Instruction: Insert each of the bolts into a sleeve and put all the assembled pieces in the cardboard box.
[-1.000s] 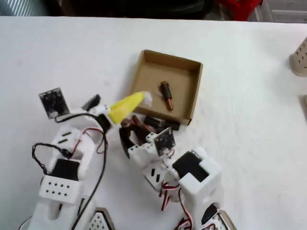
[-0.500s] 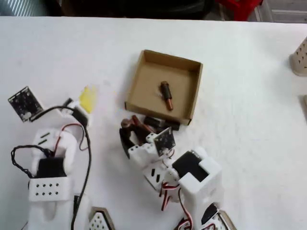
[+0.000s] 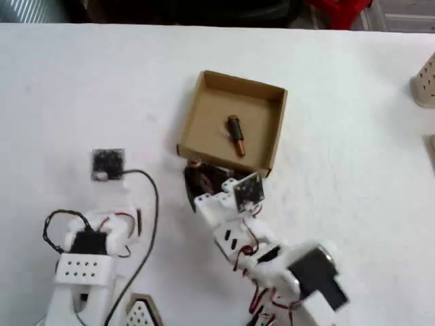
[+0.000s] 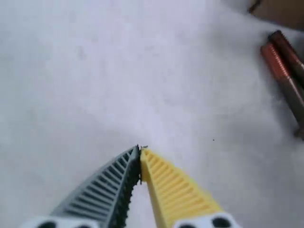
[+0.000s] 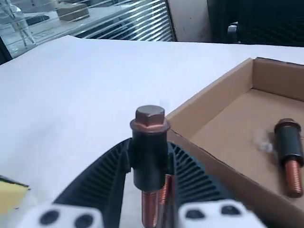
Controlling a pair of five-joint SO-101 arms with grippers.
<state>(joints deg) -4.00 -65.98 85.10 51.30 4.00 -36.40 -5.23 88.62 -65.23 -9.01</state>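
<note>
The cardboard box (image 3: 204,129) lies open at mid-table with one assembled bolt and sleeve (image 3: 235,135) lying inside. My right gripper (image 5: 148,153) is shut on a black sleeve with a copper bolt through it (image 5: 149,142), held upright just outside the box's (image 5: 216,128) near wall. In the high view this gripper (image 3: 201,178) sits at the box's front left corner. My left gripper (image 4: 141,150), with one grey and one yellow finger, is shut and empty above bare table. Two copper bolts (image 4: 284,78) lie beyond it, near the box corner (image 4: 280,9).
The left arm (image 3: 85,261) and its looping black cable (image 3: 148,204) take up the near left of the table. A cream perforated object (image 3: 425,81) stands at the far right edge. The table's back edge runs along the top of the high view.
The left arm has drawn back from the box's front left corner to the near left. The right arm has pushed forward with its piece, up to the box's near wall.
</note>
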